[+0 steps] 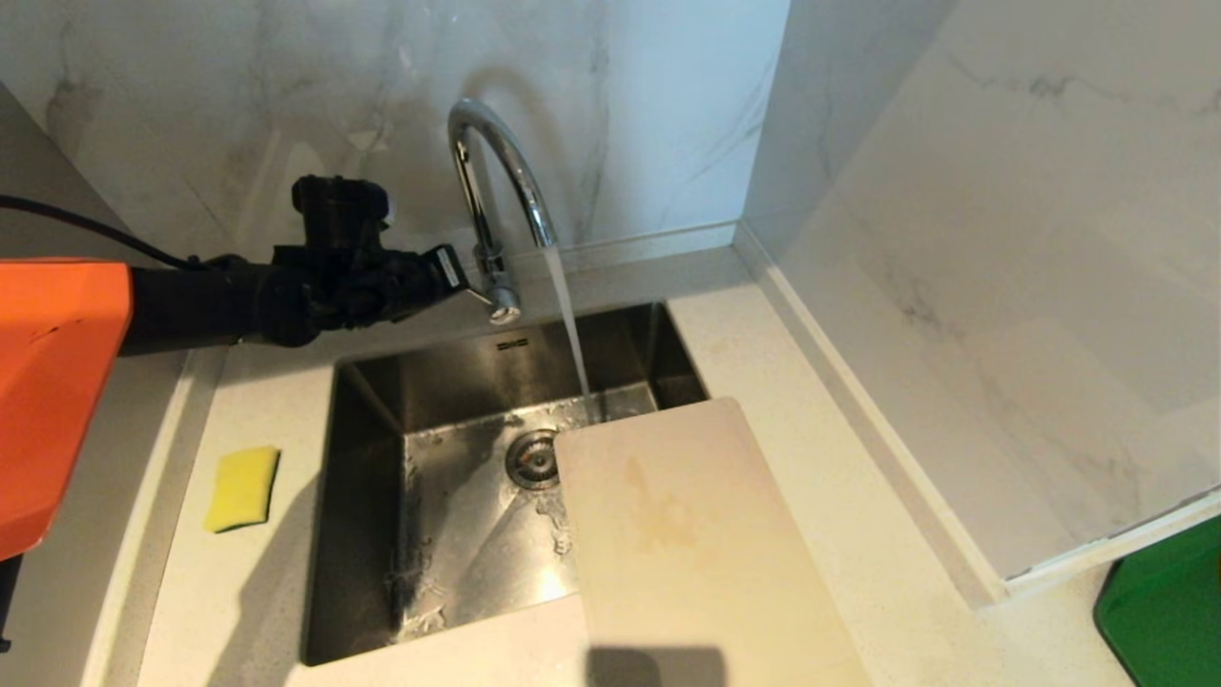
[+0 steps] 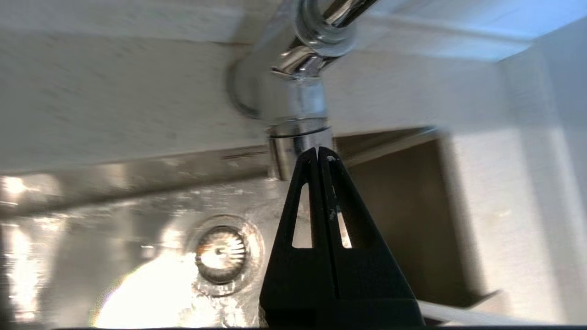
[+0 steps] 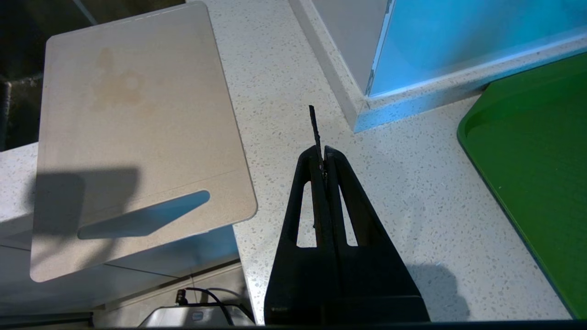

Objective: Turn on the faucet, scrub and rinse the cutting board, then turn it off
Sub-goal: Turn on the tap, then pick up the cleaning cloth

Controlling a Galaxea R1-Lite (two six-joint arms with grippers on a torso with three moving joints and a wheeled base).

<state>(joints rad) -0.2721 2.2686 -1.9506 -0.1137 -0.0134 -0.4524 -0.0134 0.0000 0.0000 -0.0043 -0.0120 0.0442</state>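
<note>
faucet (image 1: 496, 181) running | left gripper (image 1: 465, 283) clenched, empty, at its lever (image 1: 498, 303)

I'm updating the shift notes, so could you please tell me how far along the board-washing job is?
Done: the faucet is on, with water running into the sink. In hand: the left gripper, shut, sits at the faucet's lever. Left: the cutting board lies partly over the sink with its yellowish stain showing, the yellow sponge lies untouched on the counter, and the water must be shut off. The right gripper is parked, shut.
</note>
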